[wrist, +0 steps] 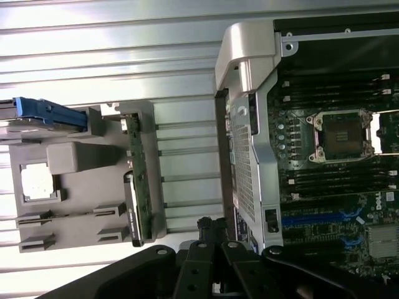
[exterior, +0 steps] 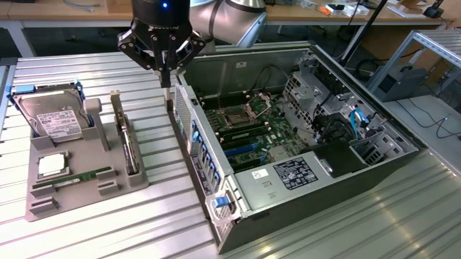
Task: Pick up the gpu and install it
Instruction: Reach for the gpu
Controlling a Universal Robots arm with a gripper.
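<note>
Hardware crowds the ribbed metal tabletop [exterior: 94,237]. Toward the exterior view's left sits a grey moulded holder [exterior: 83,197] that carries several parts. A silver labelled hard drive [exterior: 54,121] stands tilted in a blue-trimmed carrier, a small square processor chip [exterior: 52,164] lies flat, and a slim green memory stick [exterior: 72,179] rests on edge in a slot.

The gpu [exterior: 128,148] stands on its long edge in the slot along the holder's side nearest the computer. Its pale tan bracket [exterior: 116,114] rises upright at the far end. From the wrist camera the card reads as a thin dark strip along the holder's edge.

Just beside the holder, across a narrow strip of bare tabletop, lies an open computer case [exterior: 252,226]. Its motherboard [exterior: 252,132] faces up, showing the processor socket [exterior: 236,114]. A labelled silver box [exterior: 292,172] sits near the front, and drive cages and cables fill the exterior view's right. The case's perforated wall [exterior: 183,116] stands between the gpu and the motherboard.

The arm [exterior: 230,19] hangs its jaws over the far end of that gap, by the case's corner and near the top of the bracket. The jaws are pressed together with fingertips [exterior: 167,81] pointing straight down, and they grip nothing. They hang clear of the gpu. Whether the tips touch the case's corner cannot be told.
</note>
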